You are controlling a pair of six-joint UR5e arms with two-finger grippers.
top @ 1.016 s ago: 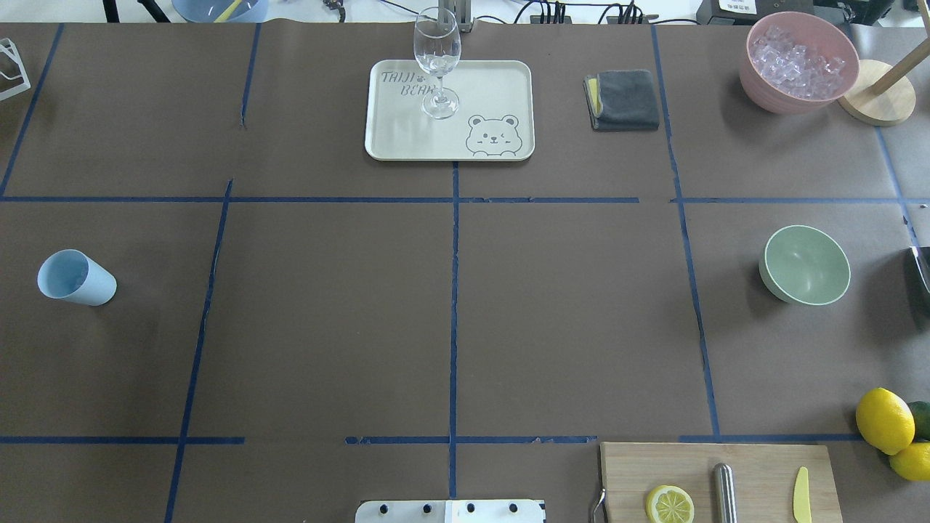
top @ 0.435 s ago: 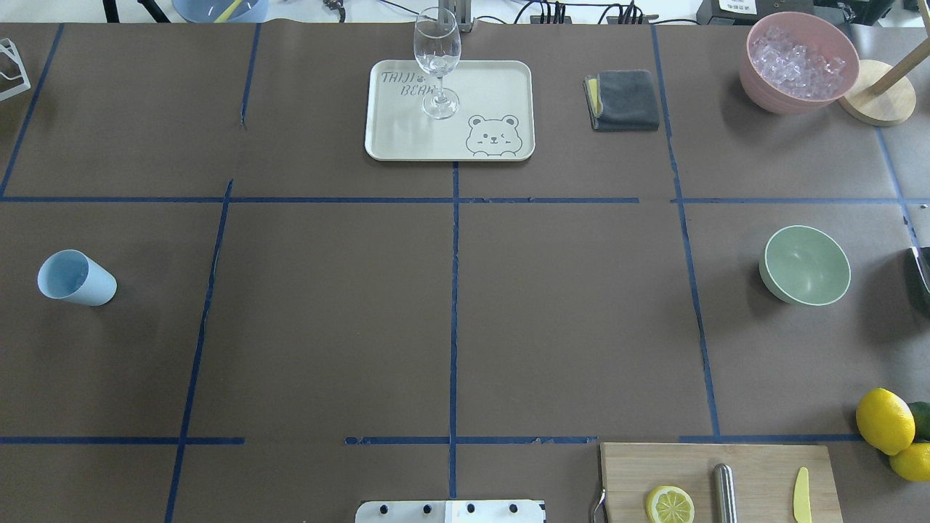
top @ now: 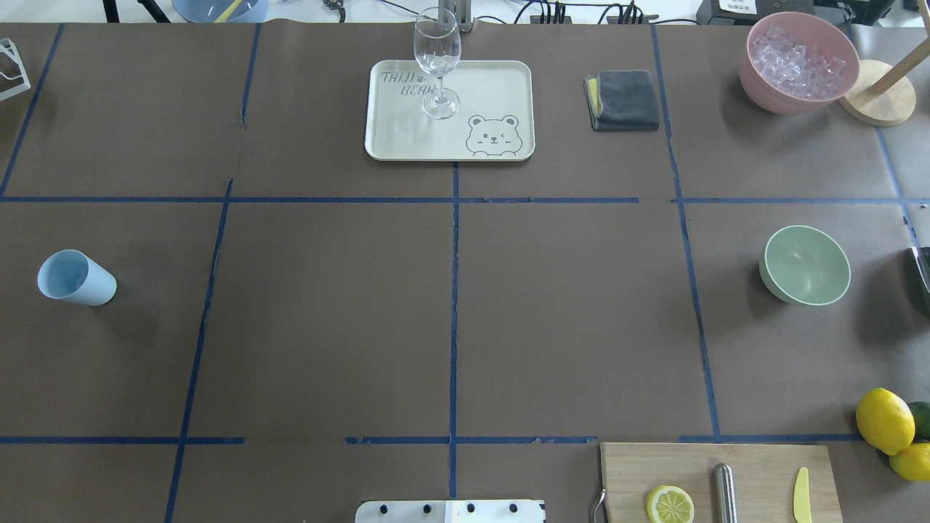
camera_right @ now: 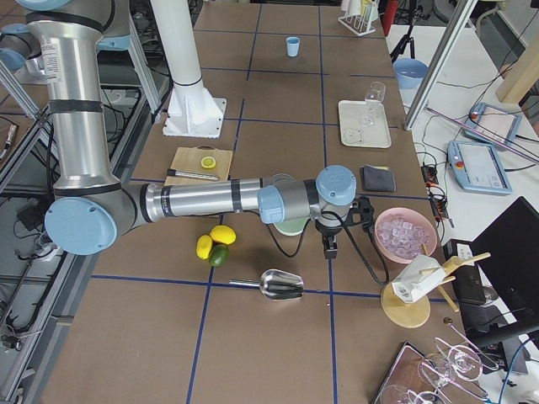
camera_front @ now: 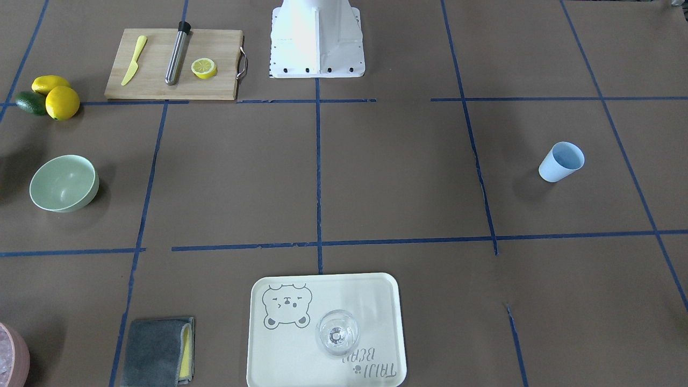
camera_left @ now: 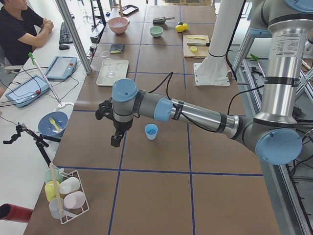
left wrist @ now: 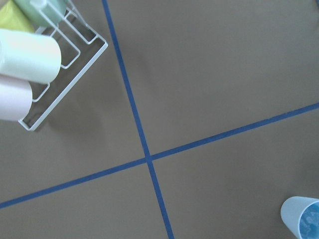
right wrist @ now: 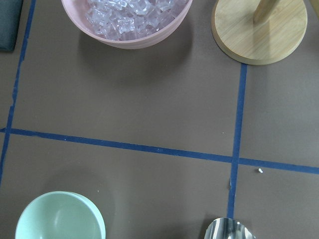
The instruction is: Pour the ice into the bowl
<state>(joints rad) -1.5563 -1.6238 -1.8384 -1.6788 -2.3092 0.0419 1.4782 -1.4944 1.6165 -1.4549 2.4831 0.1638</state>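
Note:
The ice (top: pixel 798 59) lies heaped in a pink bowl (top: pixel 755 87) at the far right; it also shows in the right wrist view (right wrist: pixel 130 12). The mint-green bowl (top: pixel 805 264) stands empty nearer me on the right, also in the front view (camera_front: pixel 63 183) and the right wrist view (right wrist: pixel 59 221). My right gripper (camera_right: pixel 330 247) hangs above the table between these two bowls. My left gripper (camera_left: pixel 116 139) hangs beside a light blue cup (camera_left: pixel 151 131). Both grippers show only in side views, and both are open.
A metal scoop (camera_right: pixel 282 284) lies near the mint bowl. A tray (top: pixel 501 80) with a wine glass (top: pixel 437 62), a grey cloth (top: pixel 623 99), a wooden stand (top: pixel 878 93), a cutting board (top: pixel 763 465), lemons (top: pixel 885 420) and a cup rack (left wrist: pixel 45 59) stand around the table.

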